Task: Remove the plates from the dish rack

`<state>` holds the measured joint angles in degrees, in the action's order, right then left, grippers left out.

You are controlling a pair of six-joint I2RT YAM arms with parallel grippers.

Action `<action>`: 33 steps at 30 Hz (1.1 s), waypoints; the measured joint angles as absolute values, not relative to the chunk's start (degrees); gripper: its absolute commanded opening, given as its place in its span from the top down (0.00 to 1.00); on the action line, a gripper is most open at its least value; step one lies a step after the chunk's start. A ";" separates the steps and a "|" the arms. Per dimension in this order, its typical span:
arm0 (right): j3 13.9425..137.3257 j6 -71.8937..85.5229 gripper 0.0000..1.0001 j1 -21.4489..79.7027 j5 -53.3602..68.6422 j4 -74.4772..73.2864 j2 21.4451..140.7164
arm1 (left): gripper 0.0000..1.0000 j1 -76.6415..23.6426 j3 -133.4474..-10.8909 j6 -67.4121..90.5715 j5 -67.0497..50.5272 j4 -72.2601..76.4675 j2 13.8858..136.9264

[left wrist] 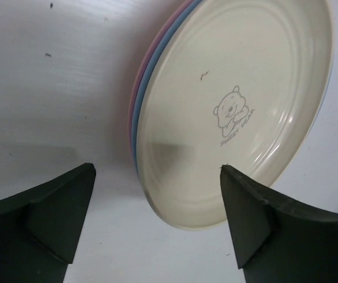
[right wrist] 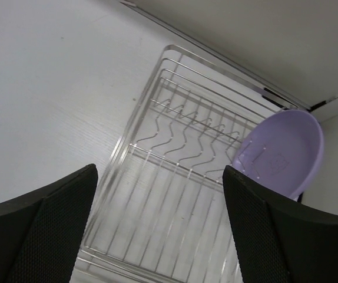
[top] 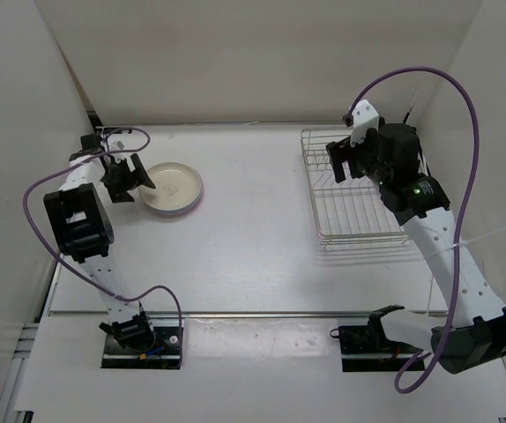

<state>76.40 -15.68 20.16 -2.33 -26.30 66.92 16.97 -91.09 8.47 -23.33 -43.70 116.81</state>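
"Looking at the near side first, what is the left gripper [top: 128, 176] doing?" asks Mia.

"It hangs just beside the stack [top: 172, 188] on the table [top: 262, 238]," says Tom. "Its jaws are wide apart and hold nothing. Its own camera shows a dark finger [left wrist: 51, 212] on each side, with the cream plate [left wrist: 234, 106] on top of the stack."

"What is under that one?"

"A blue plate [left wrist: 135, 144], then a pink plate [left wrist: 136, 88]. Only their rims peek out on the left. The cream one has a little bear drawn in the middle."

"So three are out. Where is the fourth?"

"Farther back, on the right. The purple plate [right wrist: 284, 150] stands up on its edge at the far end of the rack [right wrist: 131, 127], near the wall. It is round and smooth, with a faint mark in the middle."

"Who gets it?"

"The right gripper [top: 346, 159], I think. It hovers over the rack with its jaws wide open and nothing in them."

"So which step is this?"

"The last plate, I think. The right gripper needs to reach the far end, come down over the plate's top rim and pinch it. Then it needs to lift straight up, so the plate does not catch on the prongs. After that the plate can go on the stack."
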 measured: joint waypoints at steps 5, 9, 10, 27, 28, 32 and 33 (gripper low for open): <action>74.72 -19.92 0.08 17.80 -9.10 -23.77 68.18 | 0.00 17.04 -86.13 5.19 -23.46 -43.83 113.34; 74.67 -25.58 0.08 14.02 -16.45 -19.77 73.97 | 0.00 18.26 -81.78 2.24 -23.99 -44.16 107.72; 74.63 -26.89 0.08 12.78 -18.41 -18.57 75.70 | 0.00 18.70 -80.79 1.65 -24.10 -44.25 105.91; 79.05 -42.61 0.15 8.36 -35.73 -3.14 95.94 | 0.00 19.86 -65.91 -3.88 -18.52 -42.48 80.20; 79.66 -42.87 0.15 7.99 -35.83 -2.85 96.75 | 0.00 19.86 -65.67 -4.21 -18.13 -42.87 79.20; 80.90 -43.64 0.19 6.02 -36.05 -1.65 99.18 | 0.00 19.75 -65.32 -5.58 -16.62 -43.64 74.98; 80.97 -43.72 0.20 5.50 -36.10 -1.48 99.70 | 0.00 19.75 -65.32 -5.82 -16.40 -43.72 74.15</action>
